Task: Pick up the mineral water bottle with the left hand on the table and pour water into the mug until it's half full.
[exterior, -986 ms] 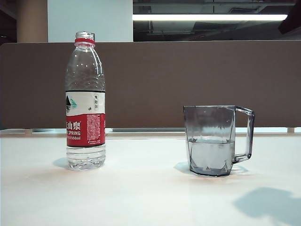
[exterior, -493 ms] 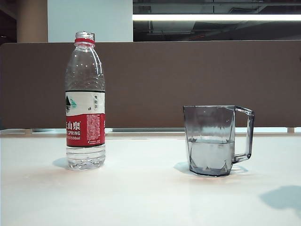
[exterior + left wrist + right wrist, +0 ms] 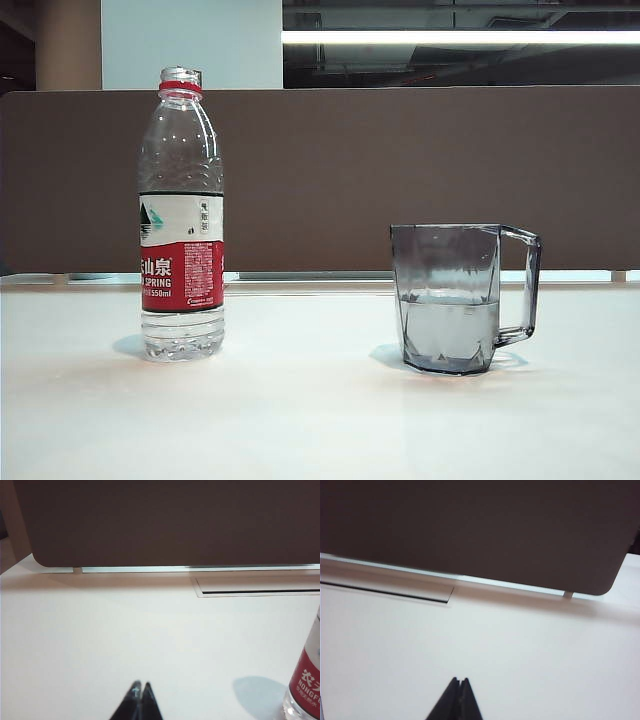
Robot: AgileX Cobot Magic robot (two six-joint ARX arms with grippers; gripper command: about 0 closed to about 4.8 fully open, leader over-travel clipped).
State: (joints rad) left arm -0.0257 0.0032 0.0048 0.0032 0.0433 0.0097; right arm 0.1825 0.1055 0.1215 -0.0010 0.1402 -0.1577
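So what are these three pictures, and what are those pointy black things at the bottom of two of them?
A robot with two arms took them. One camera stands off the arms and looks across the white table. It shows a mineral water bottle with no cap, and a see-through grey mug about half full of water. The other two cameras ride on the robot's wrists. The pointy black things are its hands: the left gripper and the right gripper. Both are pinched shut and hold nothing. The left one sits above bare table, with the bottle off to one side. The right one sees only table and the brown wall.
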